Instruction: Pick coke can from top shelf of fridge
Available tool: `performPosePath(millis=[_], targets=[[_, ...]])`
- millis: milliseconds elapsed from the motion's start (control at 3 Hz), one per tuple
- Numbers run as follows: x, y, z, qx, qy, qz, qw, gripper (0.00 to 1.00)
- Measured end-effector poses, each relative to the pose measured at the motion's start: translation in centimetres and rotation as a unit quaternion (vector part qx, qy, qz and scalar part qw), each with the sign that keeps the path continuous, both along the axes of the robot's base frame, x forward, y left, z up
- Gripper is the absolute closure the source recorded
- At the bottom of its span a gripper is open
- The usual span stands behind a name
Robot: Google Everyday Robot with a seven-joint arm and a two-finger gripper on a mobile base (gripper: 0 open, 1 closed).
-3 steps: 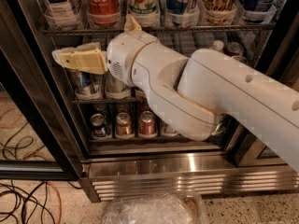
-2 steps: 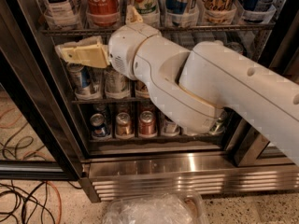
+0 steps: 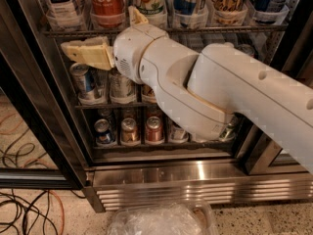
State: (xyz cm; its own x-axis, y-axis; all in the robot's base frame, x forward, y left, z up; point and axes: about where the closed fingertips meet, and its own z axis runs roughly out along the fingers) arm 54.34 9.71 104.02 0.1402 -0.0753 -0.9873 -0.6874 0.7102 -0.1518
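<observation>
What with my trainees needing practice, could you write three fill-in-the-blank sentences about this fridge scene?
1. The coke can on the top shelf of the fridge is coloured ___.
2. The neighbouring can, on its right in the picture, is white and ___.
3. The gripper hangs ___ the top shelf's front rail.

Missing words: red; green; below.

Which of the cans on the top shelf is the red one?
The coke can, second from the left: only it is red with white script. The gripper hangs just below it, slightly to the left.
</observation>
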Motion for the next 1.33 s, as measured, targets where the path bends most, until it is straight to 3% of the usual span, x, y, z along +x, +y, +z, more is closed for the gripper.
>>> performPosePath(millis=[333, 667, 1000, 1333], targets=[[0.0, 0.0, 0.0, 0.0, 0.0, 0.0, 1.0, 0.27], [0.0, 0.0, 0.0, 0.0, 0.0, 0.0, 1.0, 0.32], [0.0, 0.01, 0.01, 0.0, 0.0, 0.0, 1.0, 0.22], [0.47, 0.17, 0.63, -0.001, -0.007, -0.003, 1.0, 0.25]])
